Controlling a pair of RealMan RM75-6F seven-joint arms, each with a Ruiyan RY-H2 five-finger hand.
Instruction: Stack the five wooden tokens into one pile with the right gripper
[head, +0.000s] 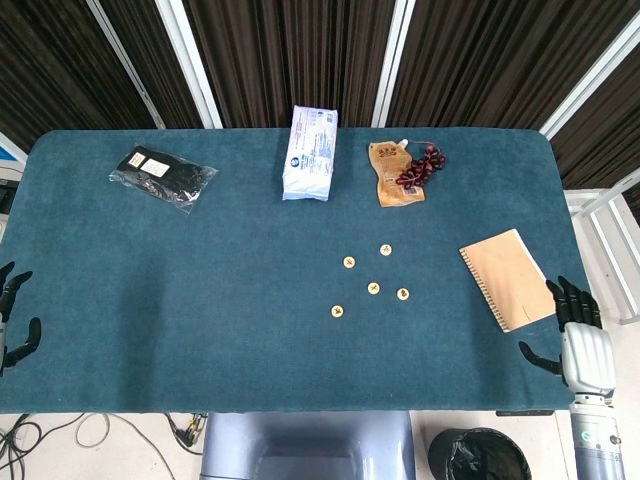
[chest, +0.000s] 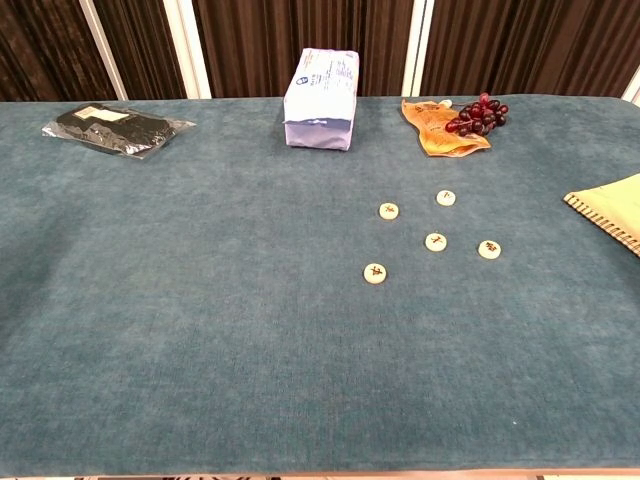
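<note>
head cam overhead, chest cam low frontal, both share table (head: 200, 260)

A matt teal cloth with a short, felt-like nap covers the table (head: 200, 300). Five pale wooden tokens (chest: 375, 273) lie on it, smooth-faced. A white packet (chest: 321, 98) and a black bag (chest: 115, 129) look like glossy plastic film. The notebook (head: 508, 278) has a tan card cover, apparently matt. The right hand (head: 585, 355) shows silver casing and black fingers (head: 570, 298).
</note>
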